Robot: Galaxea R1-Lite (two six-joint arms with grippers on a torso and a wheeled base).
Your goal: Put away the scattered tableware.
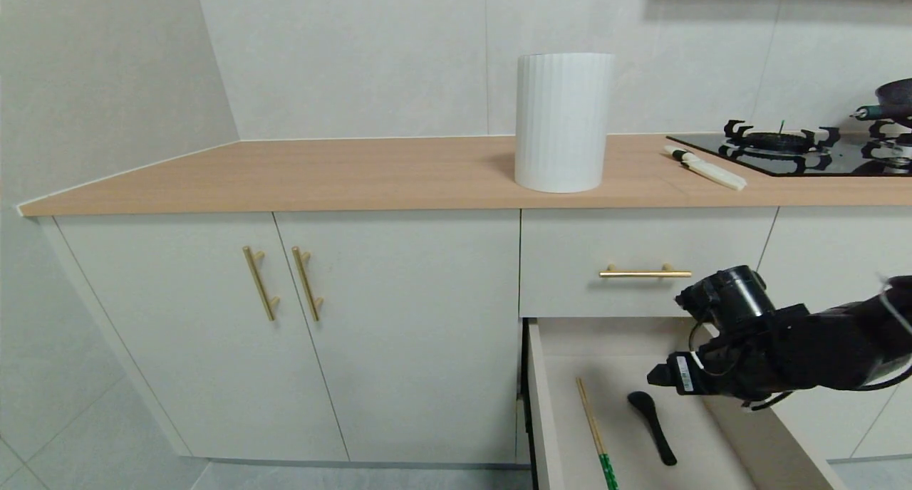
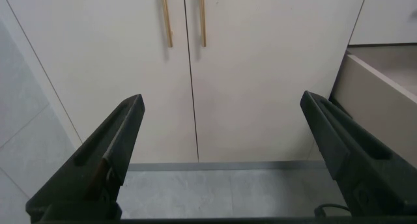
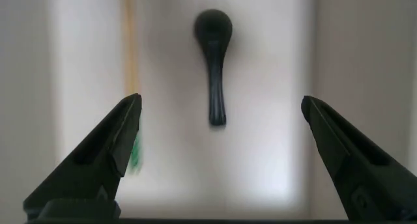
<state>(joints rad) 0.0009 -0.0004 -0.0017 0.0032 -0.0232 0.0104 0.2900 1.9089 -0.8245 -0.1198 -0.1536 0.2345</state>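
Right pincer [image 3: 219, 105], released and empty, is hovering over the open drawer [image 1: 536, 397]: black spoon [image 1: 651, 424] lying just below it, chopsticks [image 1: 591, 422] beside, both stowed; I am judging the knife [image 1: 705, 168], well above on the counter [image 1: 356, 169], outstanding.

Open drawer [image 1: 536, 404]: a black spoon [image 1: 652, 427] [image 3: 213, 61] lies flat on its floor, bowl toward the back. To its left, apart from it, lie wooden chopsticks [image 1: 593, 429] [image 3: 132, 74], green-patterned ends frontward. A cream knife [image 1: 705, 168] lies on the countertop [image 1: 356, 173].
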